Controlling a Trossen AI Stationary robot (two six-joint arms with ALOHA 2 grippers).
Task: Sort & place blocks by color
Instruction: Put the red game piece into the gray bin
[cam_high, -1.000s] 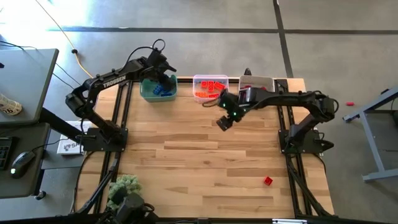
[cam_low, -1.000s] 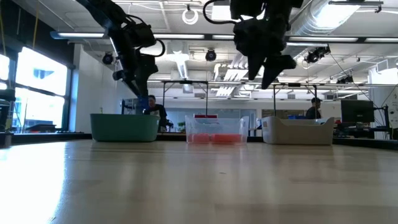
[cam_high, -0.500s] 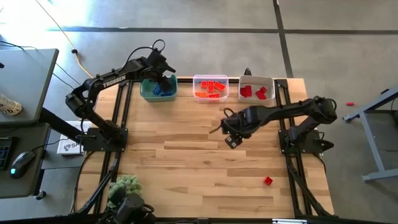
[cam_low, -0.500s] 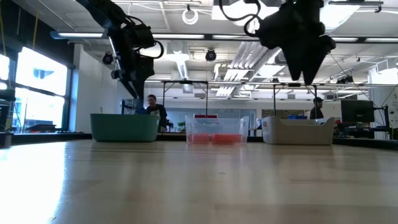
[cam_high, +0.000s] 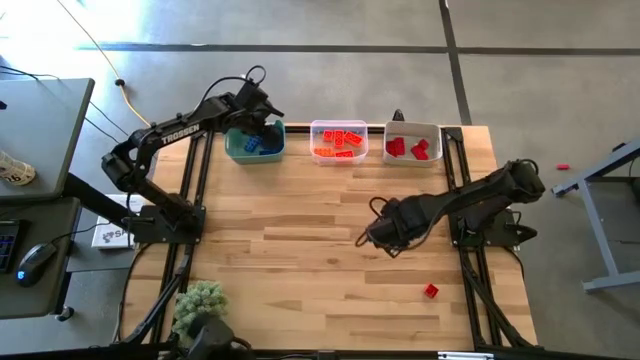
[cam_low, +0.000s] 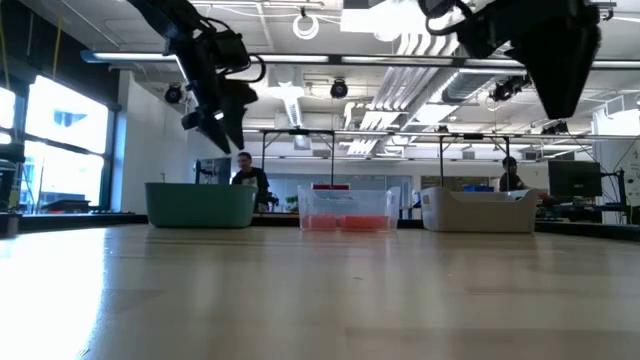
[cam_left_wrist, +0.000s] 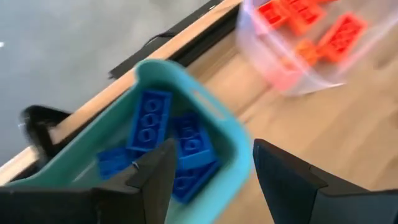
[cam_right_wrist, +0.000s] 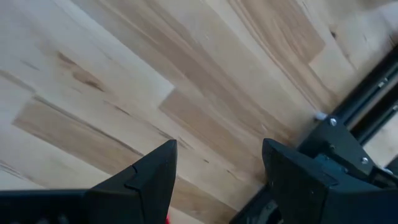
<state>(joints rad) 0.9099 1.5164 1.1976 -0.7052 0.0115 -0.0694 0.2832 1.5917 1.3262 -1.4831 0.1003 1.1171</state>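
We see the right gripper (cam_high: 375, 236) spread apart and empty over bare table (cam_high: 300, 250), one red block (cam_high: 430, 291) (still unsorted) lying near; the left gripper (cam_left_wrist: 211, 165), also apart, hovers above the teal bin (cam_high: 240, 150) of blue blocks (cam_left_wrist: 149, 118).

fuzzy green clump (cam_high: 197, 298) at table corner (cam_high: 300, 250), keyboard (cam_high: 8, 243), mouse (cam_high: 36, 259)

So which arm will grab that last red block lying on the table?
Likely the right one. Its claw is open over the table's right side, near the red block; the left claw is far off, above the teal bin.
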